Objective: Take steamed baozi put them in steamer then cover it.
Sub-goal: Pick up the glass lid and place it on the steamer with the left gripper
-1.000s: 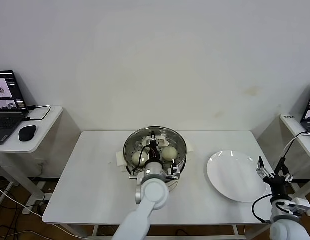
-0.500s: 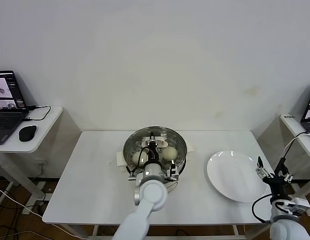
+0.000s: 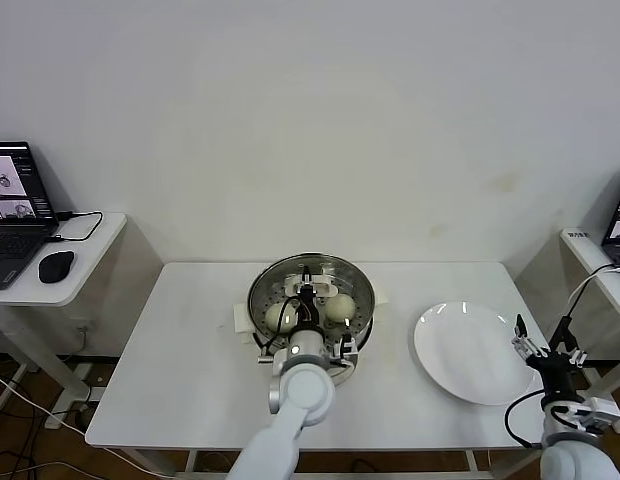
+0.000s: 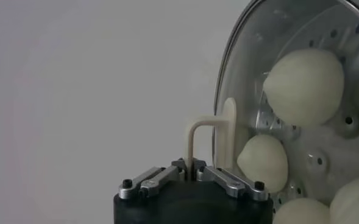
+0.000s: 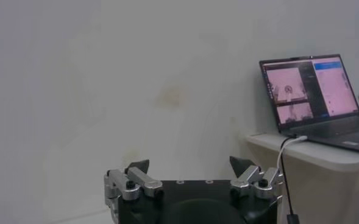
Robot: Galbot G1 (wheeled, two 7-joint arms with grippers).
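Observation:
The steamer (image 3: 366, 300) stands mid-table on its white base. The glass cover (image 3: 320, 268) lies over it, and whether it rests on the rim I cannot tell. My left gripper (image 3: 306, 300) is shut on the cover's cream handle (image 4: 206, 125), also seen in the left wrist view (image 4: 190, 167). Baozi (image 3: 340, 307) (image 3: 280, 316) show through the glass, and several show in the left wrist view (image 4: 304, 85) (image 4: 263, 161). My right gripper (image 3: 547, 345) is open and empty at the table's right front corner, as the right wrist view (image 5: 190, 164) shows.
A white plate (image 3: 470, 350) with nothing on it lies on the table right of the steamer, close to my right gripper. A side table with a laptop (image 3: 15, 200) and mouse stands at far left; another laptop (image 5: 310, 91) sits on a shelf at far right.
My left wrist has sunk very slightly with the cover in its grip. The right arm has not moved.

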